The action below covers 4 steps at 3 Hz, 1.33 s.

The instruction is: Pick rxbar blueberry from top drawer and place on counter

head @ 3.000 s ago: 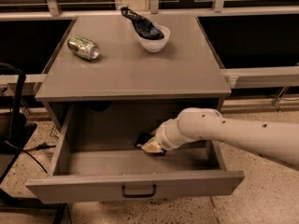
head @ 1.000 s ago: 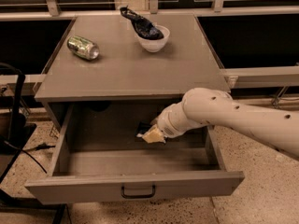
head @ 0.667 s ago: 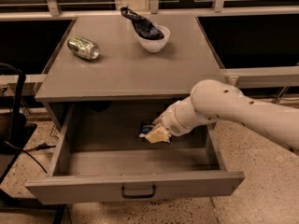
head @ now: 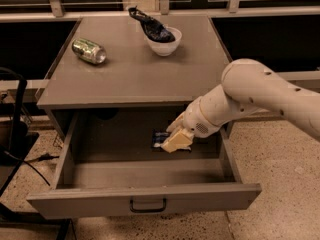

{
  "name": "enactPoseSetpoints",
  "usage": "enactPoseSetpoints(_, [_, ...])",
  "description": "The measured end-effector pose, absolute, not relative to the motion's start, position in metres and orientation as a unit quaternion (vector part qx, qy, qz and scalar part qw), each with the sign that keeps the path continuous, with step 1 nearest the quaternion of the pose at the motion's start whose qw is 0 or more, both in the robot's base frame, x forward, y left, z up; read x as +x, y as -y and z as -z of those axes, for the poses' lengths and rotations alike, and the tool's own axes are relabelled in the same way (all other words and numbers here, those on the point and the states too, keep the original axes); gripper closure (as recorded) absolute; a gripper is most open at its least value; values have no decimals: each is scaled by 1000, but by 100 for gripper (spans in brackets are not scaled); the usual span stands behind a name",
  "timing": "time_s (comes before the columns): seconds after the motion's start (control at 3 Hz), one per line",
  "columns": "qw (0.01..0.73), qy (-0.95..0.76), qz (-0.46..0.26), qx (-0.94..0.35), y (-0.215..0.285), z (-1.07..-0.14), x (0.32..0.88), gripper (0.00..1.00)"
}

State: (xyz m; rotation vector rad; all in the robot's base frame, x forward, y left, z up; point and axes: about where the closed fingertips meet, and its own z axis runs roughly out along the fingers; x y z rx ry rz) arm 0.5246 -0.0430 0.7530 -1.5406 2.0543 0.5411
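Counter (head: 135, 76): one, a grey square top. I count three things on it: one bowl, one bag, one can.
Drawer (head: 100, 204): one, just under the counter and pulled well out toward my camera. I count one thing inside it, the bar.
Arm (head: 250, 91): one, pale and thick. It comes in from the right side of my view, passes in front of the counter's front right corner, and slopes down into the drawer.
Bowl (head: 165, 45): one, white and upright, at the back of the counter near the middle.
Can (head: 89, 50): one, green and silver, lying on its side at the back left of the counter, well apart from the bowl.
Bag (head: 150, 26): one, dark and wrinkly. It sits in the bowl and sticks out over the back left of the rim.
Gripper (head: 172, 144): one, inside the drawer, right of the middle and toward the back. Its tan fingertips are clenched on the bar.
Bar (head: 158, 136): one, in a dark wrapper, inside the drawer at the gripper's tip and jutting out to the left of the fingers. I cannot tell whether it touches the drawer floor.
Handle (head: 148, 205): one, small and dark, in the middle of the drawer's front panel.
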Motion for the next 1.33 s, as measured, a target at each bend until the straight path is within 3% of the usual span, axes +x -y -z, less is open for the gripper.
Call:
enactPoseSetpoints(0.67, [238,-751,-216,-577,47,-802,530,100])
enactPoseSetpoints(1.33, [218,-764,-189,-576,50,-851,551,100])
